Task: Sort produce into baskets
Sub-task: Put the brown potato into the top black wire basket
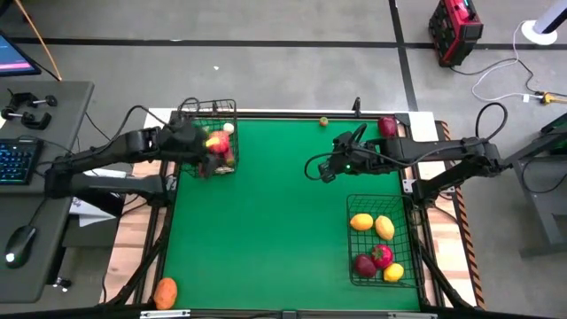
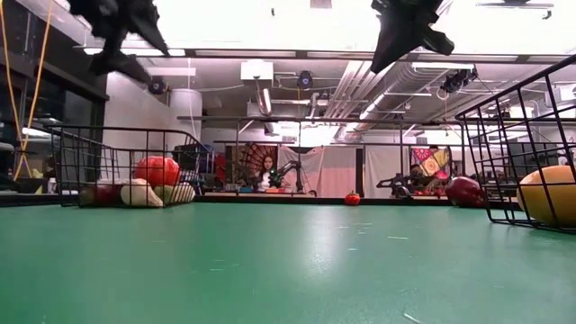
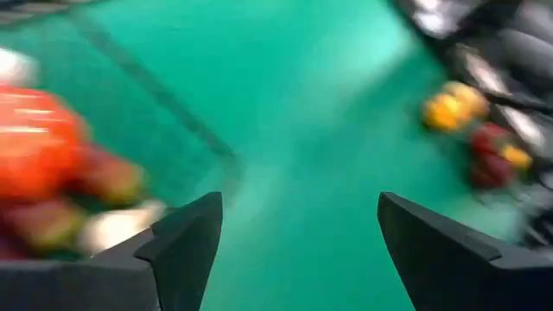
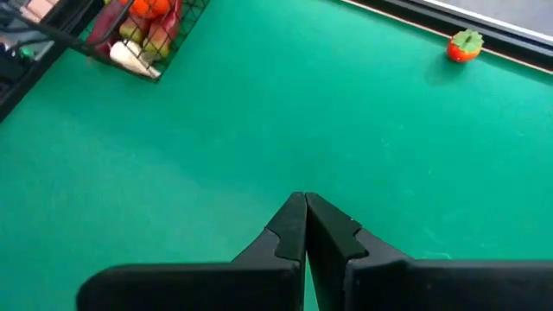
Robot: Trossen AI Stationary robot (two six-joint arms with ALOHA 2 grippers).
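Nearest the overhead camera's lower edge, our orange toy vegetable (image 1: 165,292) lies alone at the table's near left corner, well apart from both arms. Farther in, on the green felt table top (image 1: 266,221), our longer black wire-mesh basket (image 1: 353,266) sits below and just right of our right gripper (image 1: 313,168); it holds two yellow pieces, two dark red ones and a small yellow one. That right gripper hangs over bare felt near mid-table, its two dark fingers (image 4: 289,226) pressed together with nothing between them. Across the table, our left gripper (image 3: 298,250) hovers at the smaller, squarer black wire-mesh basket (image 1: 211,108) by the far left corner, fingers (image 3: 186,246) spread wide and empty; red, yellow and white produce (image 1: 220,142) lies heaped in the basket right beside it. Beyond the right gripper, along the far edge, sit a small orange-red toy fruit with a green top (image 4: 464,46) and a dark red one (image 1: 387,126).
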